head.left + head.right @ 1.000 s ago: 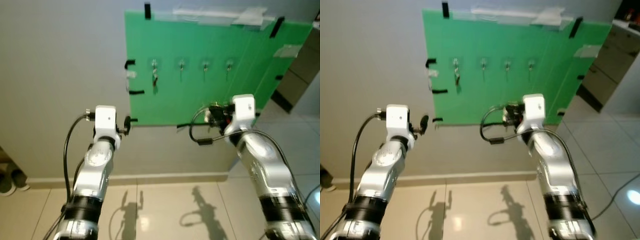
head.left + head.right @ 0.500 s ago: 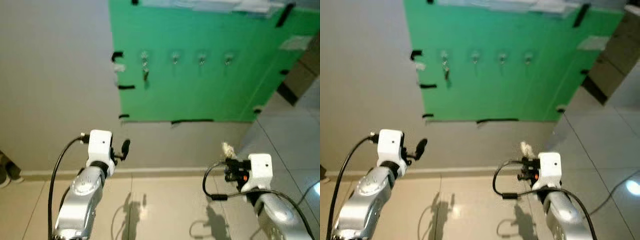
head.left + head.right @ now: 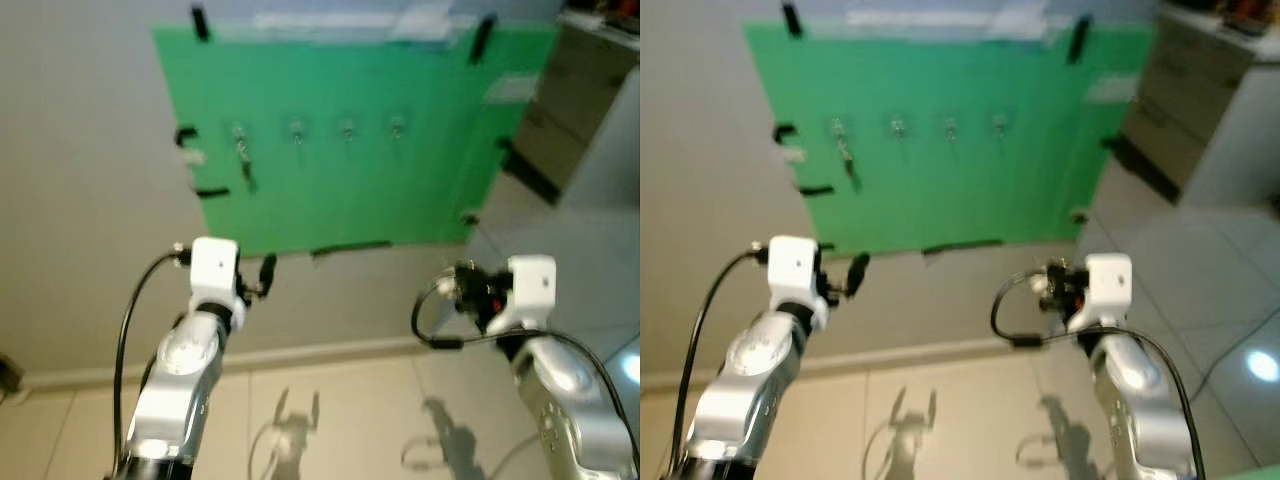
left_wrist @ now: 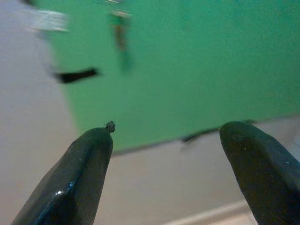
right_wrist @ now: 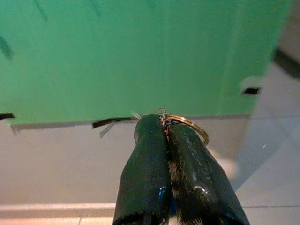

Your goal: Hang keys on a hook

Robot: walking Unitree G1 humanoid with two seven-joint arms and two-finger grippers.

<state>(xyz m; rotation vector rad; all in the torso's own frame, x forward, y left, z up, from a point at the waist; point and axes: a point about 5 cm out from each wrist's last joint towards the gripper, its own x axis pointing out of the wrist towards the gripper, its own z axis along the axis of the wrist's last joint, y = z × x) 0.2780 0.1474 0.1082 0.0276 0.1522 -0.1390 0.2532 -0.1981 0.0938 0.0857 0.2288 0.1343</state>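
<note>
The right gripper (image 5: 166, 129) is clenched on a key ring (image 5: 187, 125), a thin brass-coloured loop that pokes out sideways at the fingertips; any keys on it are hidden. It is held below the green board (image 3: 400, 190), well short of the row of four small hooks (image 3: 346, 130). A dark key (image 3: 242, 155) hangs from the leftmost hook. The left gripper (image 4: 166, 145) is spread open, holding nothing.

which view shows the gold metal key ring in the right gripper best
The right wrist view: the gold metal key ring sticks out between the shut black fingers, sharp against the wall. Both eye views show the right gripper blurred, ring unreadable.
</note>
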